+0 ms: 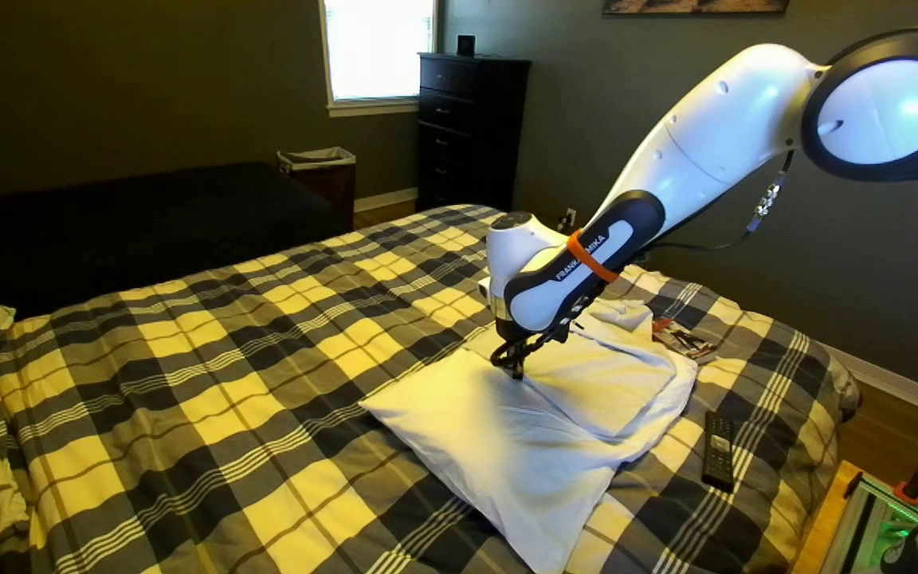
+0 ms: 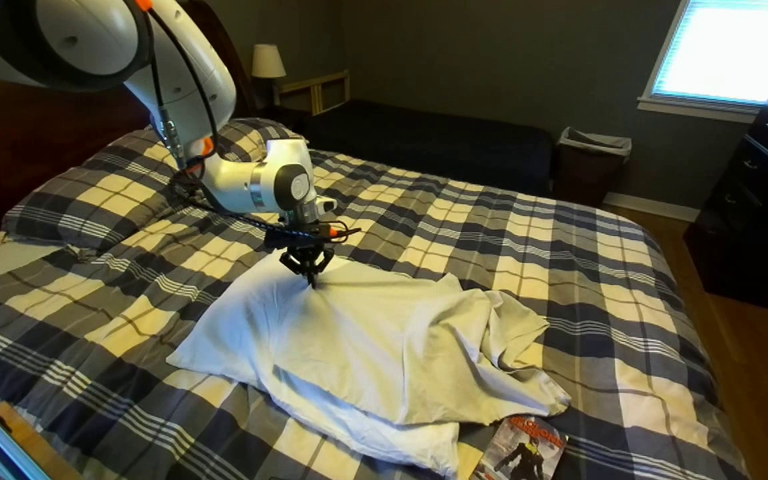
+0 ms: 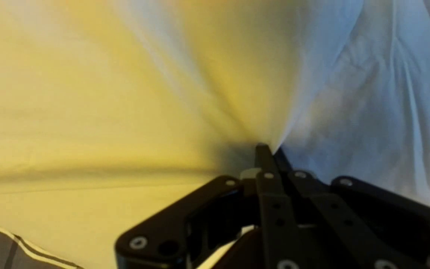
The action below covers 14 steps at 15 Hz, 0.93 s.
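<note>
The gripper [image 3: 273, 149] is closed on a pinched fold of pale cloth [image 2: 371, 333], which spreads beneath and around it over a plaid bedspread [image 1: 212, 391]. In an exterior view, a dark remote control [image 1: 719, 453] lies right of the gripper and nearer the camera. Well apart from the gripper, at the cloth's edge, is a printed book or case [image 2: 529, 452]. Left of the gripper in an exterior view rests a plaid pillow [image 2: 101, 193].
</note>
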Each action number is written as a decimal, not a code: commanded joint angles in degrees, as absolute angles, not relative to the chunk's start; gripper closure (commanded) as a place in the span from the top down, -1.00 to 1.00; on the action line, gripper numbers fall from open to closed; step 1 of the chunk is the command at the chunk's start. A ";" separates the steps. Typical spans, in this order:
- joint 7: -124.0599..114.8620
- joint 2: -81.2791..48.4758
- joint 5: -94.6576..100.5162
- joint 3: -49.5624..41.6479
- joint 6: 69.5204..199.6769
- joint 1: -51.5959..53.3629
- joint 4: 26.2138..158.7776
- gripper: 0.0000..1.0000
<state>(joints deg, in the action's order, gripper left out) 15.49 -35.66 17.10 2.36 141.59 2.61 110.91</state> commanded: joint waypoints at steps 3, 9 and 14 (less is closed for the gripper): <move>19.70 -33.31 14.91 4.85 141.60 1.39 113.07 -1.00; 18.40 -34.30 15.84 3.90 141.52 2.27 111.62 -1.00; 14.17 -32.25 18.97 3.33 142.01 6.27 114.49 -1.00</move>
